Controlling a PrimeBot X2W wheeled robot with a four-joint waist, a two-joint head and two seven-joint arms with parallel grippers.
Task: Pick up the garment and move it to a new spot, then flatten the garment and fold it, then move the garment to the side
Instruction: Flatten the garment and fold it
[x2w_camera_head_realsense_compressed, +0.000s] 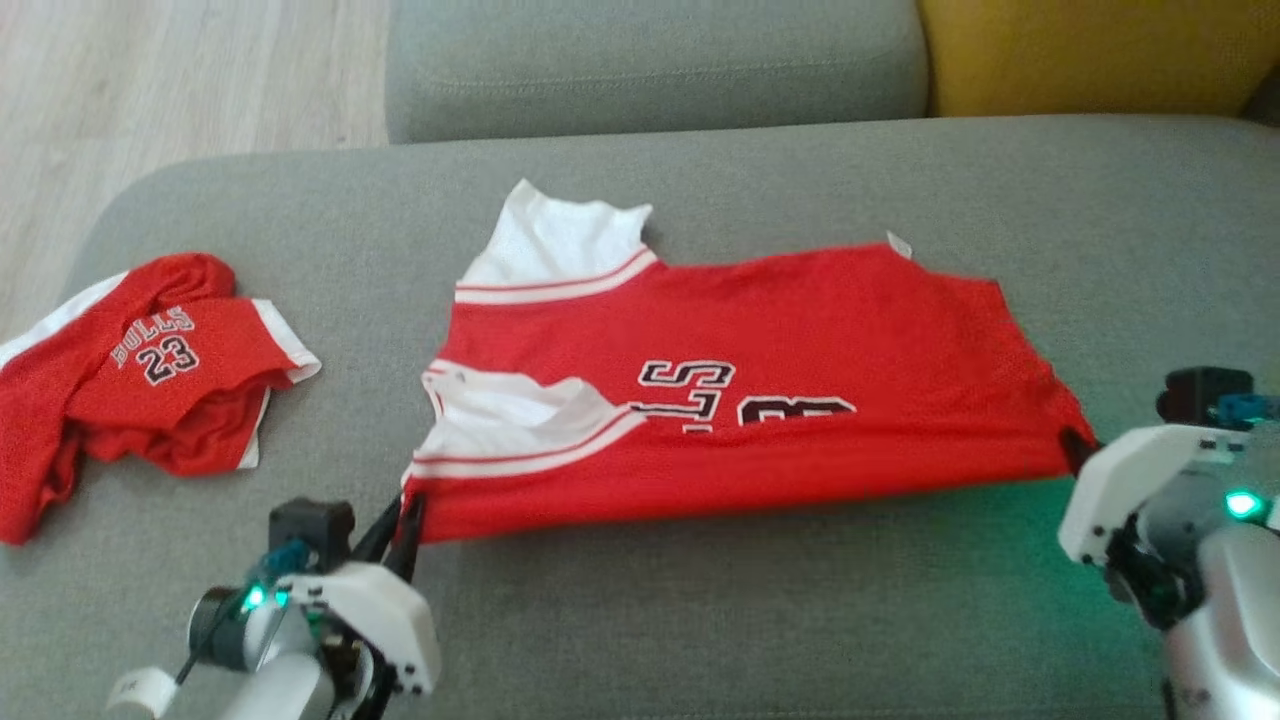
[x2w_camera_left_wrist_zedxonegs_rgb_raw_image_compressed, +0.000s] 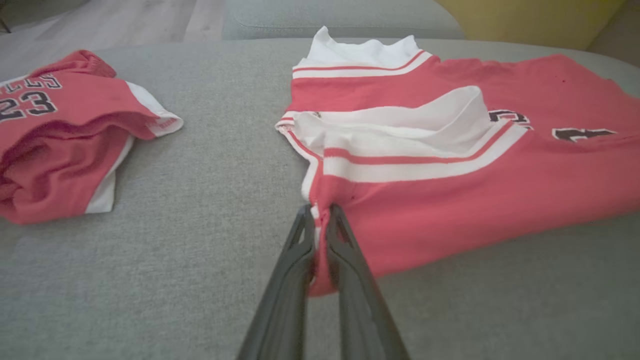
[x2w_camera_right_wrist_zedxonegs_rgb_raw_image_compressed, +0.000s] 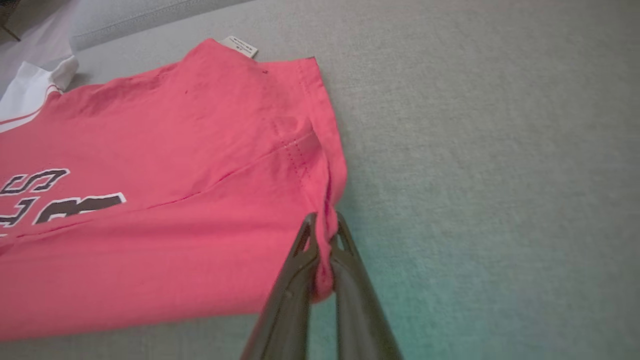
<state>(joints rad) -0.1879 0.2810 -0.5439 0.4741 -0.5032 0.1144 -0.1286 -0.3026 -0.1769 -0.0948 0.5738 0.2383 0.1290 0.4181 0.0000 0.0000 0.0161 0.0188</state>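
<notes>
A red jersey garment (x2w_camera_head_realsense_compressed: 760, 400) with white trim and black lettering lies folded lengthwise on the grey sofa seat (x2w_camera_head_realsense_compressed: 700, 620). My left gripper (x2w_camera_head_realsense_compressed: 408, 512) is shut on its near left corner, by the white-striped shoulder; the left wrist view shows the red cloth (x2w_camera_left_wrist_zedxonegs_rgb_raw_image_compressed: 450, 195) pinched between the dark fingers (x2w_camera_left_wrist_zedxonegs_rgb_raw_image_compressed: 295, 260). My right gripper (x2w_camera_head_realsense_compressed: 1078, 448) is shut on the near right corner at the hem; in the right wrist view the hem (x2w_camera_right_wrist_zedxonegs_rgb_raw_image_compressed: 327, 200) bunches between the fingers (x2w_camera_right_wrist_zedxonegs_rgb_raw_image_compressed: 345, 280). The garment's near edge is stretched straight between the two grippers.
A second, smaller red jersey (x2w_camera_head_realsense_compressed: 130, 380) marked 23 lies crumpled at the seat's left end, also in the left wrist view (x2w_camera_left_wrist_zedxonegs_rgb_raw_image_compressed: 60, 135). The grey backrest cushion (x2w_camera_head_realsense_compressed: 650, 60) and a yellow cushion (x2w_camera_head_realsense_compressed: 1090, 50) are behind. Wooden floor (x2w_camera_head_realsense_compressed: 150, 80) is beyond the left edge.
</notes>
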